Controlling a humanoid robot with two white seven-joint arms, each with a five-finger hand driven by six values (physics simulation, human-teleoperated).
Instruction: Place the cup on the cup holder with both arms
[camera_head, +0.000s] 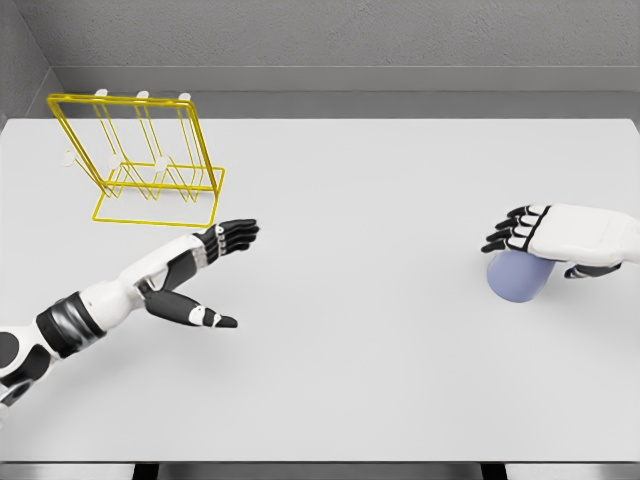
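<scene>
The pale blue cup (517, 277) is lying on the white table (380, 350), far to the right of the yellow wire cup holder (140, 160). The right hand (560, 238) is hovering directly over the cup, fingers extended and not closed on it. The left hand (205, 275) is reaching out with spread fingers just below the holder, holding nothing. No writing is showing anywhere.

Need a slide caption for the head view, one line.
Right hand over the lavender cup; left hand open near the yellow wire cup holder.
</scene>
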